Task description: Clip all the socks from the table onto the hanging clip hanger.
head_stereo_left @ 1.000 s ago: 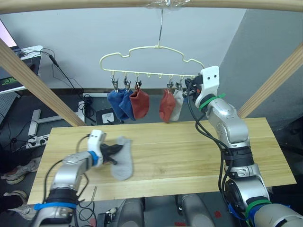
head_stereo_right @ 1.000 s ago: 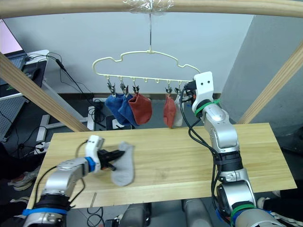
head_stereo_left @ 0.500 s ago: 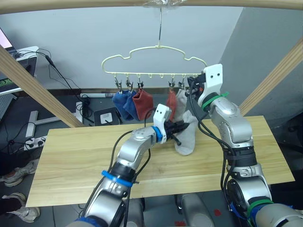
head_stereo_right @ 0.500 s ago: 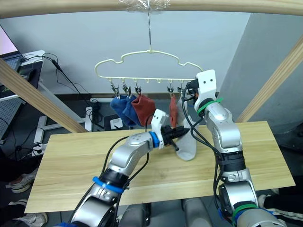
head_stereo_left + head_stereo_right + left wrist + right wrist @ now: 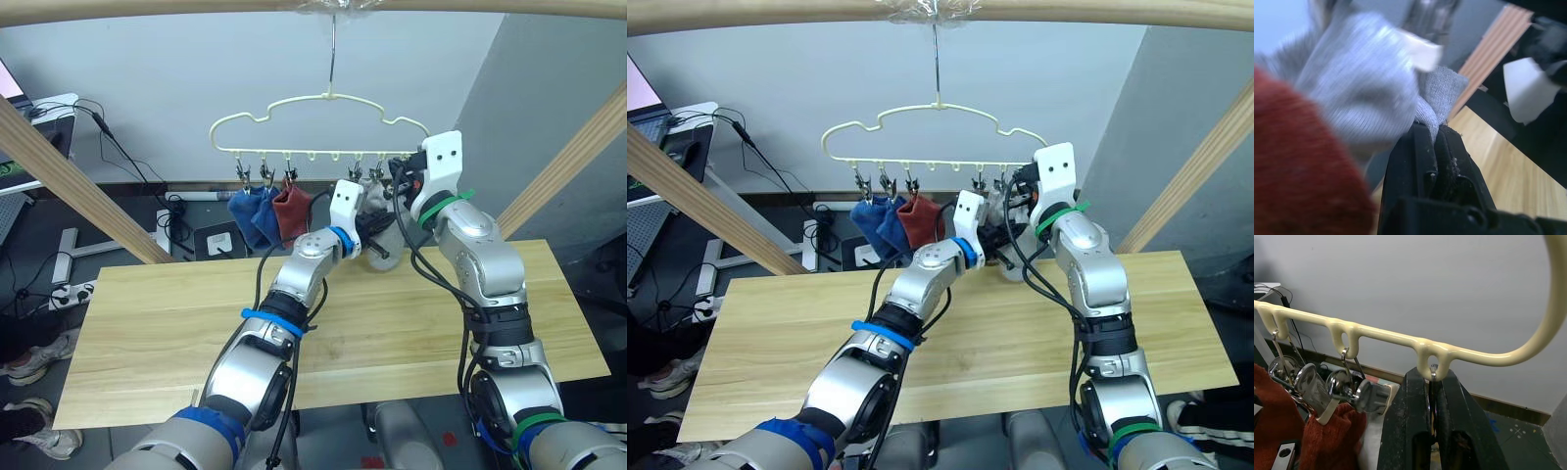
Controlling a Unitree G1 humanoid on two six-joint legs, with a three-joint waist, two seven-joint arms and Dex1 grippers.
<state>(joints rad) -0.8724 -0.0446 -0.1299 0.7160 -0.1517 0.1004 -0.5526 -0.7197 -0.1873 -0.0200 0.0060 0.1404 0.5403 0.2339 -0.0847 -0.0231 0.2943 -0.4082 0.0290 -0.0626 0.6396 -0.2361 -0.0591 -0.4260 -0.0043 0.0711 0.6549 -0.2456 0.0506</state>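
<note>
the clip hanger [image 5: 318, 127] hangs by its metal hook [image 5: 332, 54] from the wooden pole [image 5: 294, 8] overhead, above the far edge of the surface [image 5: 392, 333]. along its lower bar the small clips carry socks: two blue socks [image 5: 253, 211] at the robot's left end, a rust red sock [image 5: 293, 208] just beside them, and further right another rust red one and a light grey sock [image 5: 1359, 98], seen close up in the left wrist view and partly hidden behind the left arm in the head views.

the left claw [image 5: 1435, 139] is raised to the right part of the hanger, its two black fingers pressed together on the edge of the last grey sock [image 5: 1442, 93], which bunches just beyond the fingertips and hangs below the bar, off the surface.

the right claw [image 5: 1431, 382] sits at the right end of the hanger, directly under one of the bar's loops; its fingers are closed around the thin metal clip [image 5: 1432, 374] hanging from that loop, pinching it. in the head views the two claws are close together near the hanger's right end.
</note>
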